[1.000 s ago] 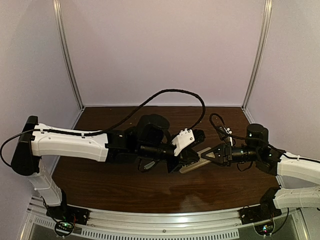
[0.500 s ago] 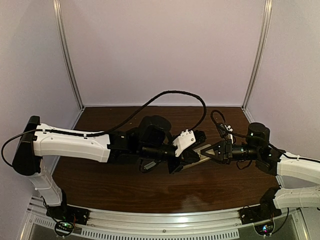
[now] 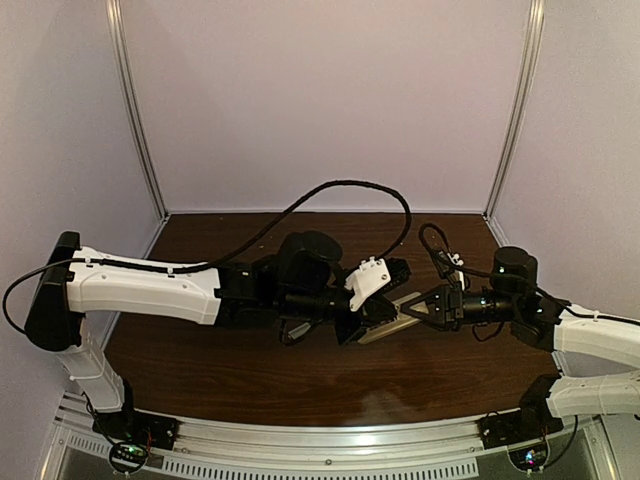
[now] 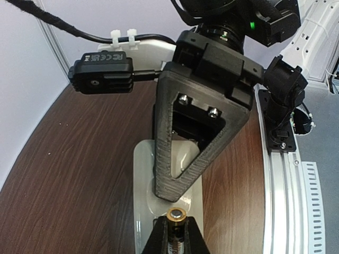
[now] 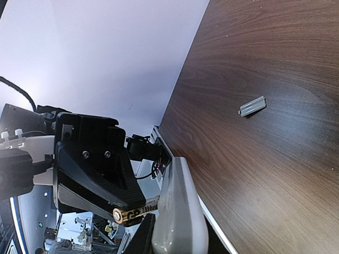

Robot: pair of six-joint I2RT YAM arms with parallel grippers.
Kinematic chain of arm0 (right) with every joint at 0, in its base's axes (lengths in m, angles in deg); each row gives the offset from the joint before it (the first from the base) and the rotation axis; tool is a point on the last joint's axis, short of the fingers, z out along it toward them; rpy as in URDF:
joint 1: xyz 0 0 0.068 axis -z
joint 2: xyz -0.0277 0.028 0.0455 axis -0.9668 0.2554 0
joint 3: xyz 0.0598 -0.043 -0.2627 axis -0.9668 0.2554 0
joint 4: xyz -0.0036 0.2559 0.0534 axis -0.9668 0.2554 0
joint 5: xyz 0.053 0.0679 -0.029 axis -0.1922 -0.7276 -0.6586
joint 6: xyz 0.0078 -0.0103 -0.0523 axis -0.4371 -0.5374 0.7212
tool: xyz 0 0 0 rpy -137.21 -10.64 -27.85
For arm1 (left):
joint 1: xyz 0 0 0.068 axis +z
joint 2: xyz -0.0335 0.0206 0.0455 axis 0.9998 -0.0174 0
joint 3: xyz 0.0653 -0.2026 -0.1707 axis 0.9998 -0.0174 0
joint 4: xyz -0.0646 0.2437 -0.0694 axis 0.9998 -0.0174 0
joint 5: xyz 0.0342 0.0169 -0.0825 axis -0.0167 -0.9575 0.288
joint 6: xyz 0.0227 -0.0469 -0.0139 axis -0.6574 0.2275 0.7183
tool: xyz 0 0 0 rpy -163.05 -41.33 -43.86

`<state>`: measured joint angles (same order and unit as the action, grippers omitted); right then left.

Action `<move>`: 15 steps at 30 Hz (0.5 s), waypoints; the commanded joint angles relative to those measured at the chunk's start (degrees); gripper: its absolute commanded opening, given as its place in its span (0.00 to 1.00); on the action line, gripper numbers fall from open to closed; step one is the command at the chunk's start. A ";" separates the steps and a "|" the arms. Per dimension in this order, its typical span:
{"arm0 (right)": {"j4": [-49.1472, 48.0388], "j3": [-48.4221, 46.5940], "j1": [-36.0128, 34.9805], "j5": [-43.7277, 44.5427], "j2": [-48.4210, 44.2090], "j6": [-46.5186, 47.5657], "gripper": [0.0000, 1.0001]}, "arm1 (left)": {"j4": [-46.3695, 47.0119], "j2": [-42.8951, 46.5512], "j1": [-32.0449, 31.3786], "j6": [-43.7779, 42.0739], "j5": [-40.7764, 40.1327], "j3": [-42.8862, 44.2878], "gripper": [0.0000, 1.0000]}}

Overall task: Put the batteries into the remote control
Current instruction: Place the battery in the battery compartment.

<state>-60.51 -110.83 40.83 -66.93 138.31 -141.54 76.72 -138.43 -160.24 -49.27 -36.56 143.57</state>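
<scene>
Enclosure: pale lilac walls [image 3: 320,100] around a dark wood table [image 5: 265,53]. Left gripper [image 5: 117,209]: fingers clamped on one battery [image 5: 135,213], gold end exposed, its far end at the remote [image 5: 179,222]; contact cannot be confirmed. Right gripper [image 4: 170,190]: fingers clamped on the remote, at mid-table between both arms. A small grey cover [image 5: 251,106] lies flat on the table, well apart.

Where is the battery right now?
In the right wrist view the battery is pinched in the left gripper, lower left, its end at the edge of the remote control held by the right gripper.
</scene>
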 commanded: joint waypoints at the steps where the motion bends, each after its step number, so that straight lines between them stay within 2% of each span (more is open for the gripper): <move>1: -0.84 -0.53 -0.35 -0.36 -0.35 0.57 0.00 | 0.59 -0.34 0.18 -0.77 -0.71 0.81 0.00; 15: -2.30 -0.82 -0.34 -0.63 -0.44 -0.71 0.00 | -1.68 -0.58 0.14 -0.28 -0.52 -0.66 0.00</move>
<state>-60.82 -110.83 40.83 -66.93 138.33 -141.83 75.29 -138.43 -160.24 -49.25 -36.67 143.52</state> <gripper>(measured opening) 0.223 0.070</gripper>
